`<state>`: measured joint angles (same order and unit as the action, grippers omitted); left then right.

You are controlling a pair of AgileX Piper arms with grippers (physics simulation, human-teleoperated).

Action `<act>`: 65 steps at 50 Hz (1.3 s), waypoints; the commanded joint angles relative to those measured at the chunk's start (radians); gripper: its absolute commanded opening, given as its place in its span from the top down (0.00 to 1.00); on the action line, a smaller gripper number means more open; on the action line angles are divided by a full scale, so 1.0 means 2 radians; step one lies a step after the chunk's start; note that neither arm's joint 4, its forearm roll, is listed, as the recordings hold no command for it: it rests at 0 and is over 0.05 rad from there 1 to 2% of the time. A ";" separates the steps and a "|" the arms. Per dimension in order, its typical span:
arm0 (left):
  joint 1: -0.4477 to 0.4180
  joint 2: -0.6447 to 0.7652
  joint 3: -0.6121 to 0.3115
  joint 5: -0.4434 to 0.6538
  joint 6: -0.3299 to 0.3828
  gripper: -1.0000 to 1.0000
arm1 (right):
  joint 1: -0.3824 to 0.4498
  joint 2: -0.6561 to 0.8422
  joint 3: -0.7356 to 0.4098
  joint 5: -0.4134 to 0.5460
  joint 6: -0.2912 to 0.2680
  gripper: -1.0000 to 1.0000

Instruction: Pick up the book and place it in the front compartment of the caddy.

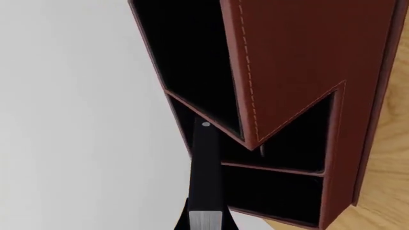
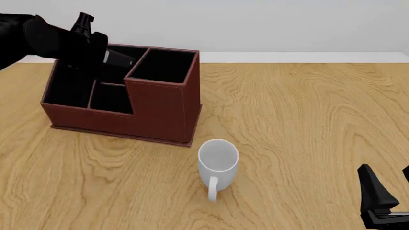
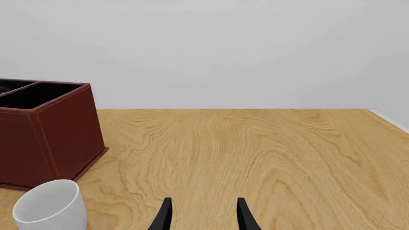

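The black book (image 1: 206, 163) with white page edges (image 1: 204, 218) is seen edge-on, pointing down into the caddy (image 1: 300, 57) near a divider between black-lined sections. My left gripper (image 2: 104, 53) is shut on the book (image 2: 120, 59), holding it tilted over the low left sections of the reddish-brown caddy (image 2: 160, 112). I cannot tell whether the book touches the caddy. Low at the front right, my right gripper (image 2: 388, 181) hangs open and empty, and its two fingers (image 3: 164, 218) point over bare table.
A white mug (image 2: 218, 160) stands upright in front of the caddy's tall right section; it also shows beside the caddy (image 3: 51, 139) as the mug (image 3: 51, 208). The wooden table (image 2: 300, 115) stretches right of the caddy. A white wall lies behind.
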<state>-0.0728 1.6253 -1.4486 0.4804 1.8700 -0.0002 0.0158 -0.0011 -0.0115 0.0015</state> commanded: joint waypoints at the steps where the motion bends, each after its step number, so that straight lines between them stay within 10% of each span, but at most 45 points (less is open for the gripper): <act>1: -0.009 0.023 -0.032 0.002 -0.005 1.00 | 0.000 0.000 0.000 0.000 0.000 0.00; 65: 0.005 0.147 -0.095 -0.005 0.032 1.00 | 0.000 0.000 0.000 0.000 0.000 0.00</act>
<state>-0.0701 1.8664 -1.5858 0.4832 1.9071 -0.0002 0.0158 -0.0011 -0.0115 0.0015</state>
